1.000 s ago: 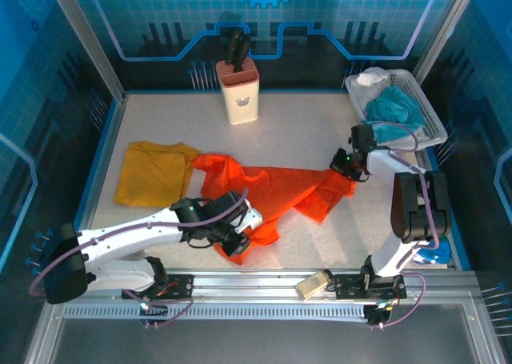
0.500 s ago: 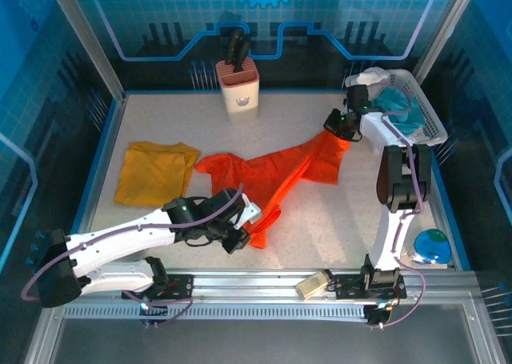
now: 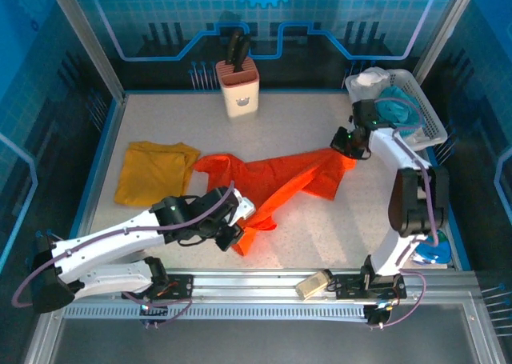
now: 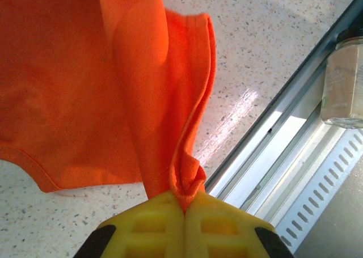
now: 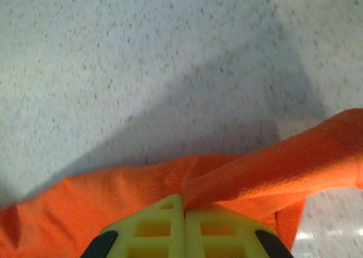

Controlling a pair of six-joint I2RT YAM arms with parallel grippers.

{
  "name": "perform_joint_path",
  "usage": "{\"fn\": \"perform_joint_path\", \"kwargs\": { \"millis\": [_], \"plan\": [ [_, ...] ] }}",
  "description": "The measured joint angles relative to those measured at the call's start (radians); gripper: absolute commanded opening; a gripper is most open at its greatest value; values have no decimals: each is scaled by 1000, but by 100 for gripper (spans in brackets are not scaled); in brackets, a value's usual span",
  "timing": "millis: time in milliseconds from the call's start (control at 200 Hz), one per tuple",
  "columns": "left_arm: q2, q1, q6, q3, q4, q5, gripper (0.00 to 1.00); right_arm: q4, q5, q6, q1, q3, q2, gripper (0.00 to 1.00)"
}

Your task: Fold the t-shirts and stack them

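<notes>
The bright orange t-shirt [image 3: 272, 184] hangs stretched across the middle of the table between both arms. My left gripper [image 3: 234, 230] is shut on its near corner, and in the left wrist view a pinched fold of the orange t-shirt [image 4: 142, 88] rises from between the yellow fingers [image 4: 153, 227]. My right gripper [image 3: 346, 144] is shut on the far right corner. In the right wrist view the orange t-shirt [image 5: 244, 176] is bunched at the closed yellow fingers [image 5: 215, 232]. The mustard yellow t-shirt [image 3: 152, 170] lies folded flat at the left.
A knife block [image 3: 238, 88] stands at the back centre. A white basket [image 3: 422, 108] at the back right holds teal-blue and white cloths. A metal rail [image 3: 264, 284] runs along the near edge, with a small jar [image 4: 343, 76] on it. A blue object [image 3: 436, 252] lies at the right edge.
The right gripper rose toward the back right with its corner, then came back down slightly. The left gripper lifted its corner of the orange t-shirt slightly.
</notes>
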Motion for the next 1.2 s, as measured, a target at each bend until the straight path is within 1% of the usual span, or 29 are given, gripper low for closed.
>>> {"fn": "perform_joint_path", "kwargs": {
  "millis": [90,130,140,150,160,170,175,180,185,200,215,220,225,250,275,290,365,445,555,640,775,946,1201],
  "plan": [
    [4,8,0,3,-9,-15,0,-8,-4,-28,0,-106,-91,39],
    [10,15,0,5,-12,-21,0,-12,-4,-40,-1,-134,-105,49],
    [13,16,1,6,-12,-23,0,-14,-5,-37,-2,-141,-106,50],
    [15,18,1,7,-13,-23,0,-16,-6,-42,-2,-145,-106,54],
    [18,21,1,8,-14,-24,0,-18,-7,-50,-3,-149,-106,56],
    [21,22,1,9,-14,-24,0,-19,-8,-49,-5,-154,-104,61],
    [22,23,1,9,-15,-25,0,-19,-9,-49,-5,-155,-103,61],
    [23,23,2,10,-15,-25,0,-20,-10,-55,-6,-157,-102,64],
    [24,24,2,10,-16,-26,0,-20,-11,-61,-7,-158,-101,64],
    [29,27,2,11,-16,-26,0,-20,-12,-63,-8,-162,-99,68],
    [34,28,3,13,-16,-26,0,-20,-16,-63,-13,-167,-96,74],
    [34,28,3,13,-16,-26,0,-20,-17,-69,-14,-168,-95,77],
    [36,29,3,14,-16,-27,0,-20,-17,-69,-14,-168,-95,77],
    [45,32,3,16,-17,-29,0,-18,-22,-68,-24,-179,-92,85],
    [53,33,3,19,-18,-32,0,-9,-29,-74,-33,-193,-93,98],
    [60,33,3,22,-19,-34,0,-1,-35,-76,-40,-203,-96,100],
    [82,34,3,24,-20,-39,0,45,-43,-76,-78,-278,-132,100],
    [98,34,3,24,-23,-41,0,66,-31,-67,-111,-360,-208,100],
    [104,34,3,24,-23,-41,0,115,-7,-41,-119,-449,-327,89],
    [106,34,3,24,-22,-43,0,163,2,-14,-120,-510,-372,81],
    [121,42,0,25,-24,-60,0,222,8,15,-124,-568,-333,72],
    [121,50,-9,25,-33,-88,0,283,20,22,-128,-572,-233,69],
    [101,66,-37,25,-45,-145,0,240,40,25,-138,-520,-183,56]
  ]
}}
